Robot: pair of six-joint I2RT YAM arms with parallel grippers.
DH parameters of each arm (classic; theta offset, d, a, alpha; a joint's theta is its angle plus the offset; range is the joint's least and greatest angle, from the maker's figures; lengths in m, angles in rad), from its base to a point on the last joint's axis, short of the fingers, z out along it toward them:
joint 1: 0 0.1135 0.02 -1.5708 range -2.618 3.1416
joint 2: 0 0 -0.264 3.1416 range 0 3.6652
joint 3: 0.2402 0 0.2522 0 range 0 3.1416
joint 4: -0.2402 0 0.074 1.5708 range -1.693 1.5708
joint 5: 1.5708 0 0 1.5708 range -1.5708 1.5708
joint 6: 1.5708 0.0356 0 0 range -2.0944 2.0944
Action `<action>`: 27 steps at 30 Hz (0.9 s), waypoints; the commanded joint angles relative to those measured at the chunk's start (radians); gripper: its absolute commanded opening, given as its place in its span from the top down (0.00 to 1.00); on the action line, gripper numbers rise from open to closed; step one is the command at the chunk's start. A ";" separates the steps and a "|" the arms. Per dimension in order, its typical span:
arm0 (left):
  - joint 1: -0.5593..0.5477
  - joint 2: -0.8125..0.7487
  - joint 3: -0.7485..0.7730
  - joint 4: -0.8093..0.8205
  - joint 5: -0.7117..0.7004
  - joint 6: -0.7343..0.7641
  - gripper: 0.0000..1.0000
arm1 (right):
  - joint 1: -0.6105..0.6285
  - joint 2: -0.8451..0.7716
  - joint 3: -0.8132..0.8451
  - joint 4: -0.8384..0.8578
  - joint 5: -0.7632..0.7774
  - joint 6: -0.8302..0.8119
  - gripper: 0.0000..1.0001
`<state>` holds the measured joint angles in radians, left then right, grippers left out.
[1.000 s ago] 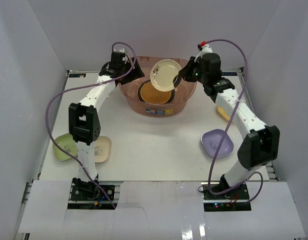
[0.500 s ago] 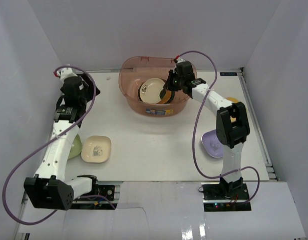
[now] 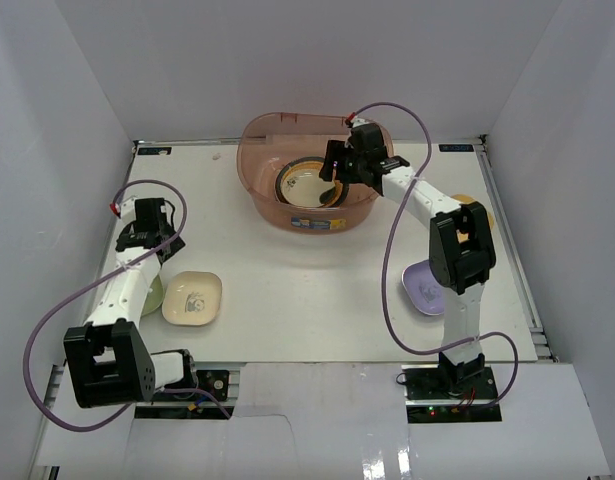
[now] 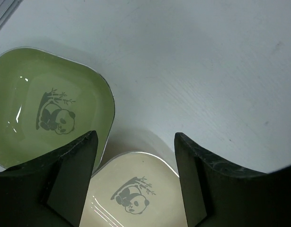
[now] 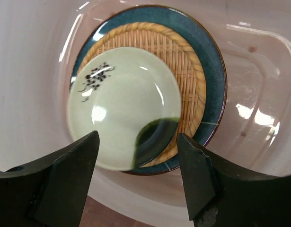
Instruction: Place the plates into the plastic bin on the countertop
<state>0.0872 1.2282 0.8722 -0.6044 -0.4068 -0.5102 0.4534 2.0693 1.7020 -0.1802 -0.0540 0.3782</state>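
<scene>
The plastic bin (image 3: 255,135) stands at the back of the countertop (image 3: 307,280). Inside it a cream round plate (image 5: 119,104) lies on an orange woven-look plate (image 5: 185,78), which rests on a teal plate (image 5: 210,56). My right gripper (image 3: 332,166) (image 5: 138,137) hangs open just above that stack, holding nothing. At the left, my left gripper (image 3: 157,250) (image 4: 134,137) is open above a green plate (image 4: 41,113) (image 3: 151,293) and a cream rounded-square plate (image 4: 136,189) (image 3: 193,298), both with a panda print.
A lavender plate (image 3: 421,290) sits at the right, partly behind my right arm. A yellow plate (image 3: 484,212) peeks out beyond that arm's elbow. White walls close in the countertop on three sides.
My right gripper lowered the cream round plate into the bin and let it go. My left arm swung from the bin to the left side, over the green and cream plates.
</scene>
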 commanded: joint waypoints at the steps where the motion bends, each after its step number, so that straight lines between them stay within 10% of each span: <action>1: 0.034 0.030 -0.033 0.051 -0.040 -0.021 0.24 | 0.001 -0.156 0.016 0.035 -0.012 -0.070 0.27; 11: 0.118 0.243 0.001 0.103 0.105 0.015 0.32 | -0.180 -0.517 -0.252 0.012 -0.007 -0.119 0.24; 19: 0.123 0.358 0.057 0.123 0.082 0.009 1.00 | -0.610 -0.808 -0.726 0.149 0.014 0.057 0.22; 27: 0.109 0.200 0.063 0.134 0.092 -0.013 1.00 | -0.792 -0.818 -0.895 0.205 0.206 0.065 0.18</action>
<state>0.2062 1.5330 0.9253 -0.5030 -0.3523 -0.4904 -0.3172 1.2774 0.8211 -0.0711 0.0547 0.4397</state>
